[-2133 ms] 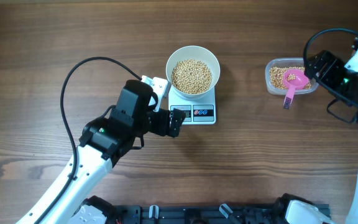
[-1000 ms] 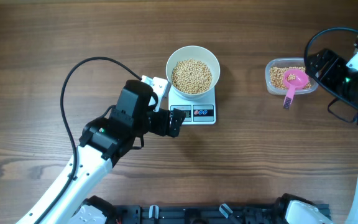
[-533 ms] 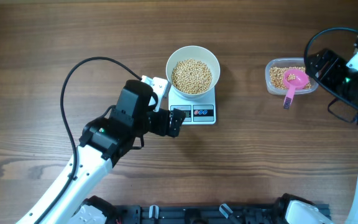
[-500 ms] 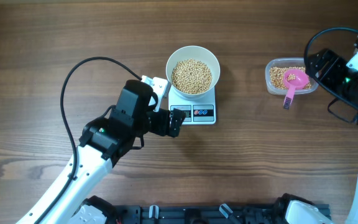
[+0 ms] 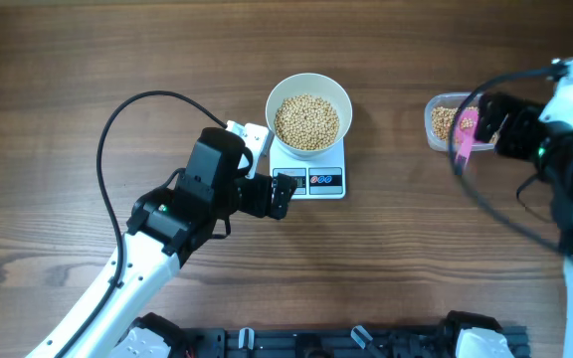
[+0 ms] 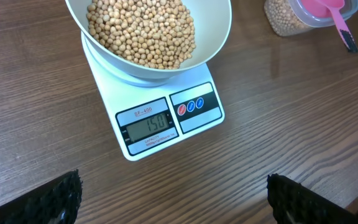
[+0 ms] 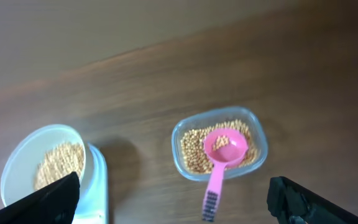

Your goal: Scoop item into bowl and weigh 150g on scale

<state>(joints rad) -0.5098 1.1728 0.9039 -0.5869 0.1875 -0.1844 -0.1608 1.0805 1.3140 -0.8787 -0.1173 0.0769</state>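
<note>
The white bowl (image 5: pixel 275 99) is seen seated on the scale (image 5: pixel 311 182) just above the middle of the overhead frame, and it is filled with pale-tan beans (image 5: pixel 306 121). In the left wrist view, 150 is read on the scale's grey display (image 6: pixel 146 122). The left claw (image 5: pixel 270 164) is spread wide and empty, just left of and below the scale's front edge; nothing is touched by its fingers. At the upper right, a clear tub (image 5: pixel 430 124) of more beans is set on the counter (image 5: pixel 396 268), well apart from the scale. A pink scoop (image 5: pixel 463 147) is laid in it, its cup on the beans and its handle hung over the tub's lower rim. The right claw (image 7: pixel 176 202) is likewise spread wide with nothing gripped. It is poised above the tub, part of which is hidden by the arm in the overhead view. The right wrist picture is blurred.
</note>
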